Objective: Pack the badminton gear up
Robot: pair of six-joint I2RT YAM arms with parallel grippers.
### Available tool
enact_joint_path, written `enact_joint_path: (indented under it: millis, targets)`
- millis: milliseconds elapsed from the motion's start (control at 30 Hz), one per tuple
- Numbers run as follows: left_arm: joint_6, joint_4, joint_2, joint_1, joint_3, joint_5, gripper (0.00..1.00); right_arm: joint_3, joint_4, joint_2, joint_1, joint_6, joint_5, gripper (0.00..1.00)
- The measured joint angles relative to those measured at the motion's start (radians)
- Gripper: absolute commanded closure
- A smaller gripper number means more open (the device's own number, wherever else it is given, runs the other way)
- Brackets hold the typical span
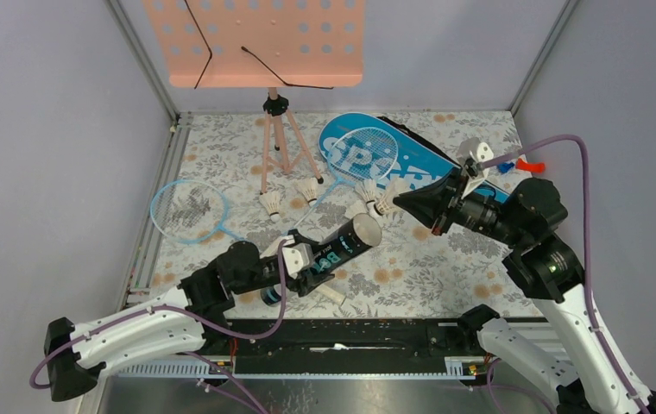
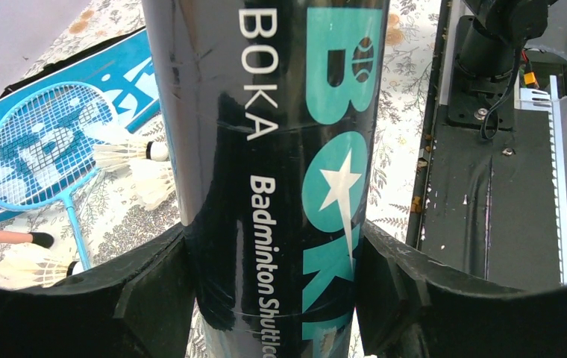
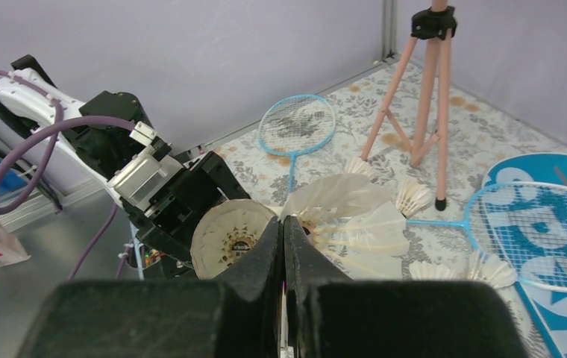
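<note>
My left gripper [image 1: 312,259] [image 2: 273,298] is shut on the black lettered tube [image 1: 342,246] [image 2: 280,149], which is tilted with its open mouth [image 3: 234,237] toward the right arm. A shuttlecock sits inside the mouth. My right gripper [image 1: 398,203] [image 3: 282,224] is shut on a white shuttlecock [image 1: 384,203] [image 3: 355,224] by its feather skirt, just right of the mouth. Several more shuttlecocks [image 1: 271,203] [image 2: 127,153] lie on the floral floor. One light-blue racket [image 1: 188,210] [image 3: 297,123] lies at the left; another [image 1: 368,151] [image 3: 542,235] rests on the blue bag [image 1: 411,164].
The peach music stand [image 1: 255,39] on its tripod [image 1: 281,147] [image 3: 422,97] stands at the back, close to the shuttlecocks. A small white piece [image 1: 331,295] lies by the tube's lower end. Grey walls close in both sides, and a black rail [image 1: 342,336] runs along the near edge.
</note>
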Motion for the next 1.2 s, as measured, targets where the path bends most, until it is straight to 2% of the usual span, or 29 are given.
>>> enact_joint_path:
  millis: [367, 967, 1200]
  targets:
    - [0.003, -0.033, 0.007, 0.003, 0.005, 0.0, 0.83, -0.105, 0.13, 0.011, 0.06, 0.133, -0.108, 1.0]
    - [0.0, -0.013, -0.008, 0.001, 0.003, 0.003, 0.83, -0.145, 0.076, -0.081, 0.101, 0.192, -0.057, 1.0]
    - [0.006, -0.013, -0.008, 0.001, 0.003, 0.019, 0.83, -0.174, 0.144, -0.013, 0.109, 0.266, -0.093, 1.0]
